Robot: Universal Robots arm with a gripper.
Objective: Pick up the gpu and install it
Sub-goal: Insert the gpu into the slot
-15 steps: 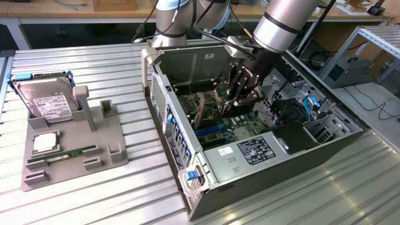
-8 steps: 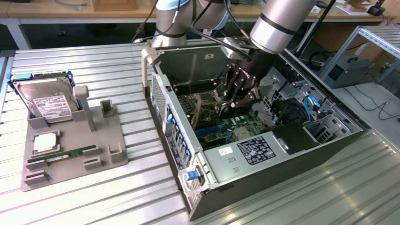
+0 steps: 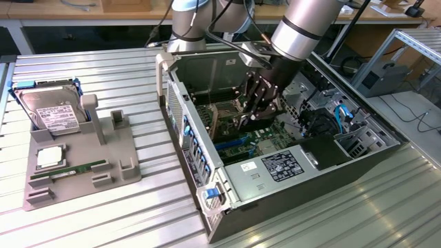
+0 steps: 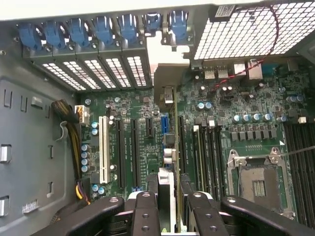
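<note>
The gpu (image 4: 175, 142) appears edge-on in the wrist view as a thin dark card with a pale metal bracket at its far end. It stands upright over the motherboard's expansion slots (image 4: 133, 147), and its bracket end reaches toward the rear slot openings. My gripper (image 4: 172, 199) is shut on the card, one black finger on each face. In the exterior view the gripper (image 3: 256, 116) reaches down inside the open computer case (image 3: 206, 155), low over the motherboard, with the card partly hidden beneath it.
Blue slot latches (image 4: 78, 32) line the case's rear wall, beside a perforated metal cage (image 4: 246, 29). An open CPU socket (image 4: 258, 179) and memory slots lie beside the card. On the exterior view's left, a grey stand (image 3: 82, 165) holds a hard drive (image 3: 51, 111) and a green memory stick (image 3: 69, 170).
</note>
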